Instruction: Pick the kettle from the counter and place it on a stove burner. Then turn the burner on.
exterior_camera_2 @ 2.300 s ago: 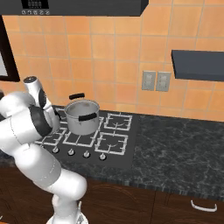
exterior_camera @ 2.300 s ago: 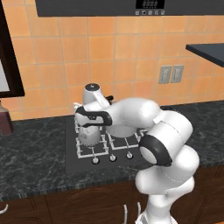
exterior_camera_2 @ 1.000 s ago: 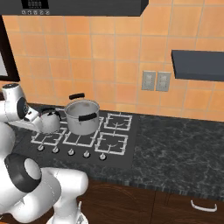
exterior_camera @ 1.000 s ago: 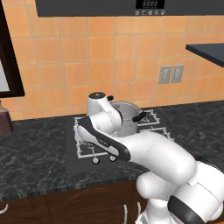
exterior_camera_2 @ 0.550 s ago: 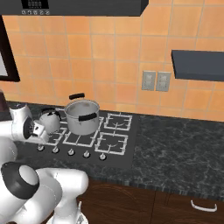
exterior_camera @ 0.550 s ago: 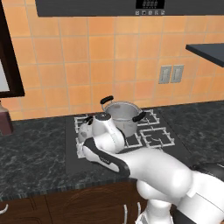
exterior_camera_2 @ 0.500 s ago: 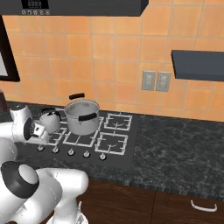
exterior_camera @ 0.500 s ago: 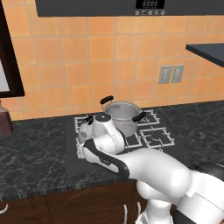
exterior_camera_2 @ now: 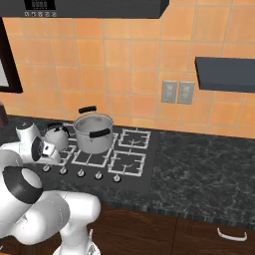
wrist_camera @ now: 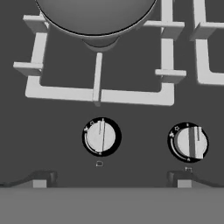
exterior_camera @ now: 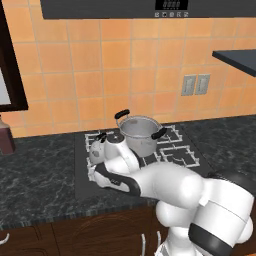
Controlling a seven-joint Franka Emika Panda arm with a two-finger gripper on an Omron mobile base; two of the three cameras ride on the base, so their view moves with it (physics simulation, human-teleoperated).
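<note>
Now the kettle (exterior_camera_2: 57, 136) sits on the front-left stove burner (wrist_camera: 98, 89) beside the pot (exterior_camera: 139, 134), and the gripper (wrist_camera: 111, 183), fingers apart and empty, has dropped over the left knob (wrist_camera: 101, 137), so turning it comes next.

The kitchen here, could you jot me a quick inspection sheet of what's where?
Surface: dark marbled counter, black cooktop set in it.
Job's things: kettle sits on the front-left stove burner; two knobs face the hand.
Clutter: steel pot on the burner to the kettle's right.
Grippers: gripper open, low before the knobs, touching neither.
Cables: nothing seen.
Surroundings: orange tiled wall, wall outlets, dark shelf.
</note>
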